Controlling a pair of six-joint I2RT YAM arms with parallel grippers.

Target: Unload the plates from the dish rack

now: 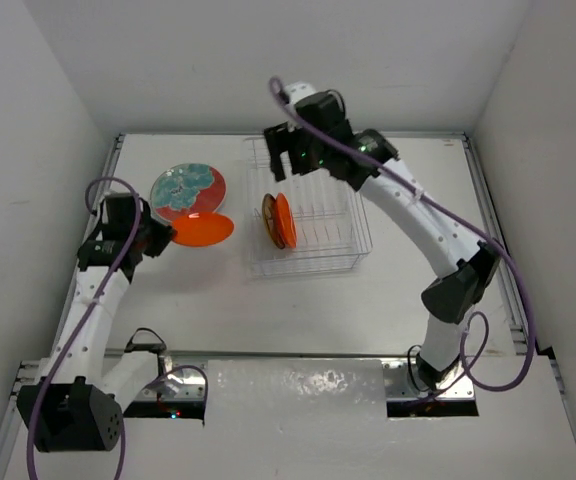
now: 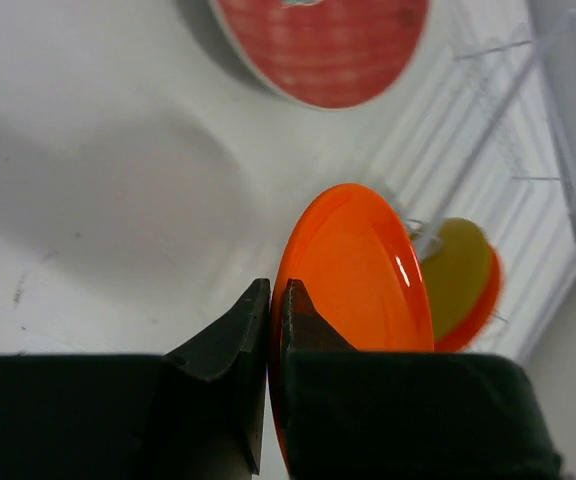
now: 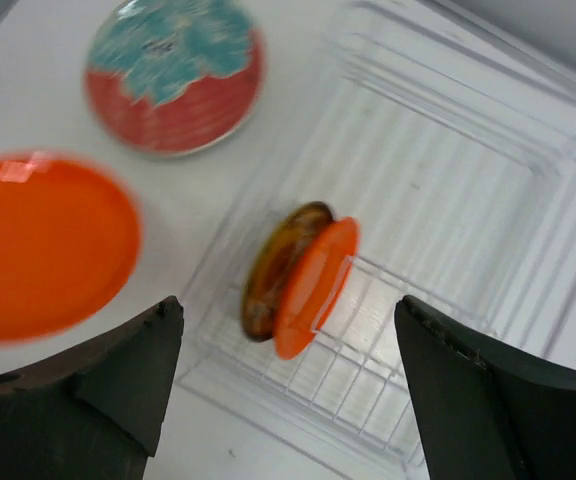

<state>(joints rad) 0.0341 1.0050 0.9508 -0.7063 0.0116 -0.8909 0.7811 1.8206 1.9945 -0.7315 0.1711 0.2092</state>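
Note:
My left gripper (image 1: 164, 236) is shut on the rim of a plain orange plate (image 1: 202, 229) and holds it tilted left of the dish rack (image 1: 313, 255); the left wrist view shows the fingers (image 2: 230, 335) pinching that plate (image 2: 358, 275). A red plate with teal blotches (image 1: 188, 190) lies flat on the table behind it. Two small plates stand in the rack's left slots, one orange (image 3: 313, 285), one orange-rimmed with a yellow-brown pattern (image 3: 273, 268). My right gripper (image 1: 286, 152) is open and empty, high above the rack's far left corner.
White walls close in the table on the left, back and right. The right part of the rack (image 3: 468, 200) holds no plates. The arm bases and cables sit at the near edge (image 1: 168, 385).

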